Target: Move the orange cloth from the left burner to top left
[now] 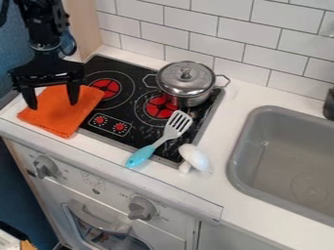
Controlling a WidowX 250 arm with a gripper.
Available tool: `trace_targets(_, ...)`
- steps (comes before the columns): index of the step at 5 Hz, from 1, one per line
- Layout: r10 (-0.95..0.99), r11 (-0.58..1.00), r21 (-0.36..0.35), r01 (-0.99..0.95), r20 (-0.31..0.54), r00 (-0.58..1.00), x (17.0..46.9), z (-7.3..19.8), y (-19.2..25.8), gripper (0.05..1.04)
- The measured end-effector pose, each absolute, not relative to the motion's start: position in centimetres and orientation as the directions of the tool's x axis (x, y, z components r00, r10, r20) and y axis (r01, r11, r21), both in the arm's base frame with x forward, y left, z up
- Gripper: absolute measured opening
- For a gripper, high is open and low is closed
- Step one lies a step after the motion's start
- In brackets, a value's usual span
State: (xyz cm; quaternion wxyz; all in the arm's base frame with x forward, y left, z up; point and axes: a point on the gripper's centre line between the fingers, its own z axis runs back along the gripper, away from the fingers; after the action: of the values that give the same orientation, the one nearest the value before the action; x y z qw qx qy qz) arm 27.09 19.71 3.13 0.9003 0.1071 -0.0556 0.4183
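The cloth (pixel 63 113) is orange, the sink (pixel 287 163) grey.

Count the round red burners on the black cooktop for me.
2: the left burner, its outer ring partly covered by the orange cloth, and the right burner, partly hidden by the metal pot.

Passages and obstacles, black rectangular hob (pixel 134 133).
We list one way through over the round red-centred left burner (pixel 106 88), between flat orange cloth (pixel 60 111) and lidded silver metal pot (pixel 186 89); another along white counter (pixel 236 103), between hob and grey sink (pixel 233 163). Blocking: pot, blue-handled slotted spatula (pixel 164 137), white mushroom-shaped object (pixel 194 156), white tiled wall (pixel 248 41).
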Motion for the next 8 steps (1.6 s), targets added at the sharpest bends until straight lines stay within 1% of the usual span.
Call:
trace_targets(1, 0.764, 0.599, 0.153, -0.786, 0.182, 0.619, 27.6, 2.0, 20.9, 1.001)
trace_targets(2, 0.76, 0.607, 0.157, -0.779, 0.169, 0.627, 28.6, 0.7, 21.1, 1.001)
trace_targets(4, 0.752, 0.628, 0.089, -0.773, 0.184, 0.633, 31.0, 0.4, 20.3, 1.001)
trace_targets(5, 0.737, 0.646, 0.077, -0.759, 0.194, 0.647, 32.6, 0.3, 19.8, 1.001)
trace_targets(6, 0.716, 0.669, 0.071, -0.74, 0.204, 0.667, 34.6, 0.3, 19.0, 1.001)
trace_targets(8, 0.685, 0.709, 0.01, -0.705, 0.23, 0.691, 39.9, 0.3, 17.5, 1.001)
